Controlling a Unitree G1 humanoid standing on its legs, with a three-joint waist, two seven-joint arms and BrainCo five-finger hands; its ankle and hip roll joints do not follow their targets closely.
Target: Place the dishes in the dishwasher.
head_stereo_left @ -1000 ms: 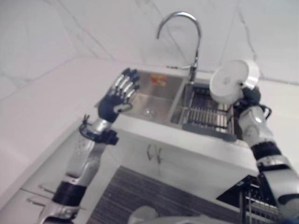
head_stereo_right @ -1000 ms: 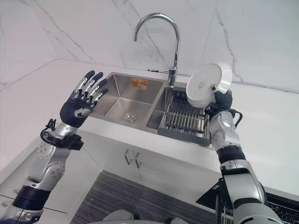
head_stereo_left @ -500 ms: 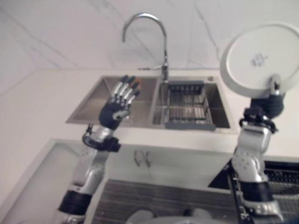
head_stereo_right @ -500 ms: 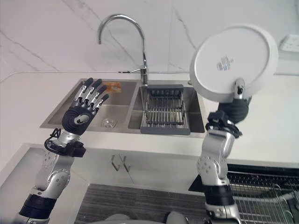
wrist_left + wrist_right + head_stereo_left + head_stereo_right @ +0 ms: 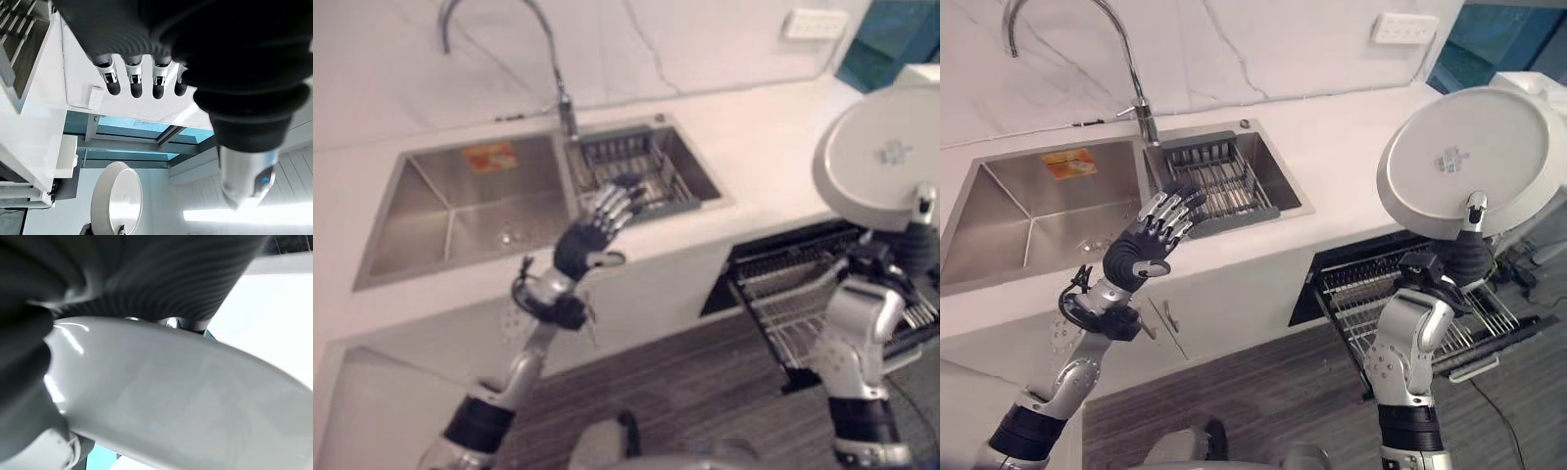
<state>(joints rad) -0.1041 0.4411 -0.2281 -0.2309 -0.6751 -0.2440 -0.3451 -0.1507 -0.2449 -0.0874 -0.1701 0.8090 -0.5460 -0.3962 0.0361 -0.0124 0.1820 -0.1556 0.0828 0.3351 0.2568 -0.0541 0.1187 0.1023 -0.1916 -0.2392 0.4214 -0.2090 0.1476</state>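
Taking the sink (image 5: pixel 1028 211) as our landmark, we count two steel basins set into one white counter (image 5: pixel 1351 137). The left basin is bare apart from an orange sticker (image 5: pixel 1068 163) on its back wall. The right basin holds one grey dish rack (image 5: pixel 1219 181). One curved faucet (image 5: pixel 1126 59) rises from the counter behind the divide between the two basins.

Our left hand (image 5: pixel 1141 253) is raised in front of the sink, just before the counter edge below the right basin. Its fingers (image 5: pixel 1170 208) are straight and spread, and it holds nothing; the left wrist view shows the same straight fingers (image 5: pixel 134 83) with nothing between them.

To the right of the sink, below the counter, one dishwasher rack (image 5: pixel 1400 294) of metal wire is pulled out over the dark wood floor (image 5: pixel 1263 392).

Further right, well apart from the sink, our right hand (image 5: pixel 1469 257) is raised above the pulled-out rack and grips one round white plate (image 5: pixel 1464 162) by its lower rim, with the thumb (image 5: pixel 1475 211) lying over the plate's underside. The plate stands nearly upright, its underside turned toward our head camera. In the right wrist view the plate (image 5: pixel 195 396) sits pressed against the hand's dark cover.

One white wall socket (image 5: pixel 1398 27) sits on the marble wall, up and to the right of the sink.
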